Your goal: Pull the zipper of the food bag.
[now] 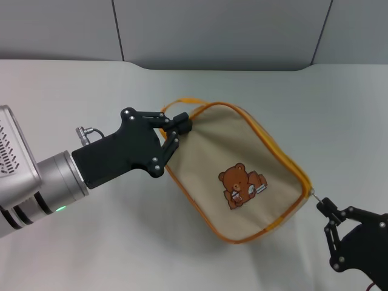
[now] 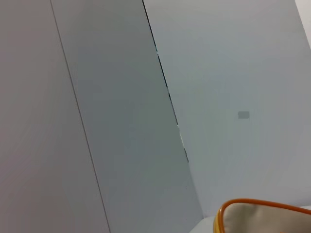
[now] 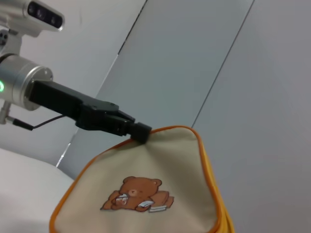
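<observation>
So on the left, the black left gripper (image 1: 177, 128) is clenched on the top corner of the beige canvas food bag with orange-yellow piping (image 1: 236, 173), right by the orange loop handle (image 1: 179, 104). Looks to me like that arm is just the anchor, pinning the corner so the bag doesn't slide when the other end gets tugged.

The bag sits in the middle of the pale grey table (image 1: 73, 91), little brown bear patch (image 1: 240, 183) facing up, and seems partly lifted at the held corner.

The thin orange-yellow zipper (image 1: 280, 151) runs along the bag's far-right edge down to its lower right corner, where a tiny metallic pull tab (image 1: 314, 193) sticks out.

Over on the right, the black right gripper (image 1: 325, 207) is pinched shut right at that tab. I'd guess it has hold of the pull, though it's too small to be sure.
</observation>
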You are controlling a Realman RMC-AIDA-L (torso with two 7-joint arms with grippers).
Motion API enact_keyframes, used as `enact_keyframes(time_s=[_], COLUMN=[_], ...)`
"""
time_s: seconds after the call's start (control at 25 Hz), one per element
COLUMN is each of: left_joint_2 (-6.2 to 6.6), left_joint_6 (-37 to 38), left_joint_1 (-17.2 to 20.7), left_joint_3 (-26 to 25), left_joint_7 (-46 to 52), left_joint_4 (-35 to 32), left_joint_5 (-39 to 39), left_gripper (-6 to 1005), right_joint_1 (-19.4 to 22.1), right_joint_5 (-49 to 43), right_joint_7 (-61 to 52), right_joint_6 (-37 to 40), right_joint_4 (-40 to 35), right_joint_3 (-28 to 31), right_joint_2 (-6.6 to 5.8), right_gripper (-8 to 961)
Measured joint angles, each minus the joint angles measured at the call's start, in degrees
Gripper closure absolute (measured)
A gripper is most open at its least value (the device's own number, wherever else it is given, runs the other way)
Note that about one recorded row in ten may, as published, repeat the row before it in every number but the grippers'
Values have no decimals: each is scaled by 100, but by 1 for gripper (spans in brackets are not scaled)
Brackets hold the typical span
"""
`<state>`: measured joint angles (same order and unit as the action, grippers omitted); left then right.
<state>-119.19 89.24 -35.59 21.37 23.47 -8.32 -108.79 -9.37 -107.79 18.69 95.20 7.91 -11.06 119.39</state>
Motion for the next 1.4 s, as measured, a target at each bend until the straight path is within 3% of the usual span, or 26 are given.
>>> enact_keyframes(time_s=[0.28, 0.56, 0.64, 0.76, 0.84, 1.04, 1.28, 1.4], left_joint_2=[2, 5, 22, 33, 37, 46, 56, 72], left_joint_6=[-98, -205, -168, -42, 88, 640, 981, 1067], left_joint_1=[139, 319, 344, 376, 419, 594, 877, 904], left_joint_3=[-21, -1, 174, 401, 525, 1109, 1371, 1467], left_joint_7=[0, 314, 729, 1041, 1218, 1548, 1791, 1795], left_joint_4=[314, 622, 532, 348, 209, -293, -691, -704], left_joint_5=[55, 51, -20, -62, -71, -147, -149, -150], left_gripper=[956, 956, 913, 848, 786, 588, 464, 403], right_joint_1=[10, -328, -597, -777, -950, -1306, -1389, -1400], right_joint_5=[44, -140, -501, -709, -878, -1024, -1039, -1047], right_joint_7=[-332, -3024, -4376, -5077, -5614, -6435, -6522, -6540], right_joint_6=[349, 749, 884, 980, 1086, 1222, 1219, 1224], right_joint_4=[-103, -1270, -1980, -2374, -2704, -2979, -2989, -2994], right_joint_3=[52, -109, -325, -491, -686, -1349, -1507, -1528], right_joint_2=[1, -8, -18, -27, -34, -151, -169, -176], right_gripper=[892, 770, 730, 671, 442, 249, 128, 128])
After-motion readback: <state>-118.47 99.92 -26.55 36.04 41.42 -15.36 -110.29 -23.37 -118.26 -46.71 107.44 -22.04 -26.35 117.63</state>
